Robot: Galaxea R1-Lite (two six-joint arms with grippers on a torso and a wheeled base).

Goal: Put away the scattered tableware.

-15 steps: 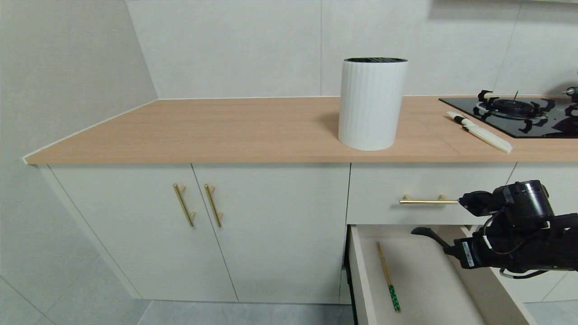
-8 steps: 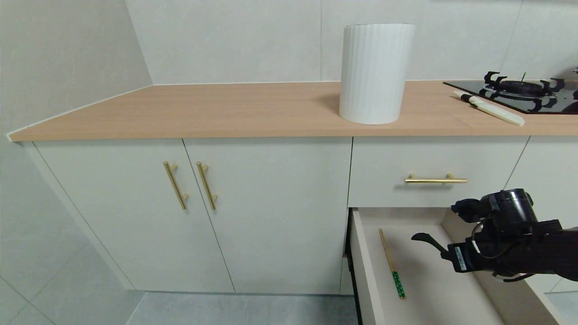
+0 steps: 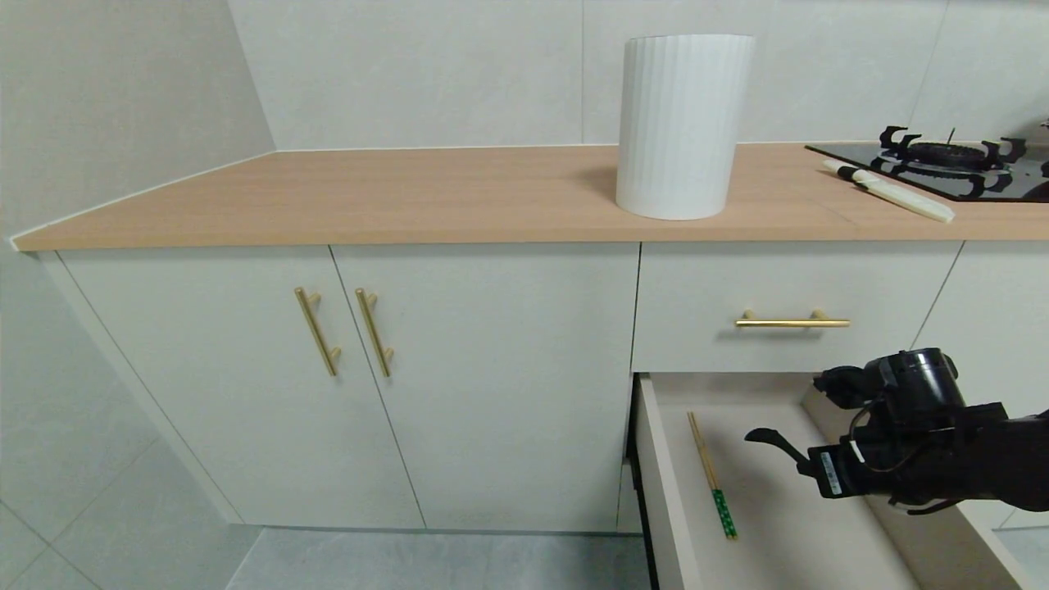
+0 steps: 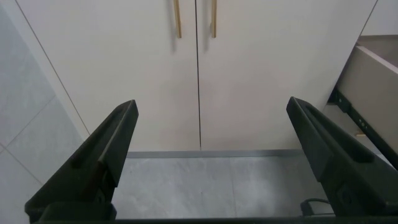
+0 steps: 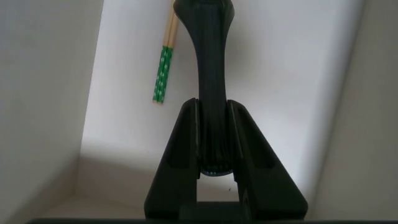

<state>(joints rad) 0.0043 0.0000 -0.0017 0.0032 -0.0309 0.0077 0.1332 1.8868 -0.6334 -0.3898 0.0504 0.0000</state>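
Note:
My right gripper hangs over the open drawer, shut on a black utensil that sticks out toward the drawer's left side. In the right wrist view the fingers clamp the utensil's dark handle above the pale drawer floor. A pair of wooden chopsticks with green ends lies on the drawer floor near its left wall. On the worktop a cream knife lies next to the hob. My left gripper is open, empty, and faces the cupboard doors low down.
A tall white ribbed holder stands on the wooden worktop. At the far right is a black gas hob. A shut drawer with a brass handle sits above the open one. Two cupboard doors are shut.
The head camera has dropped, so the whole picture shifted. Against the cabinet, my right gripper with the black utensil has sunk a little further down into the open drawer.

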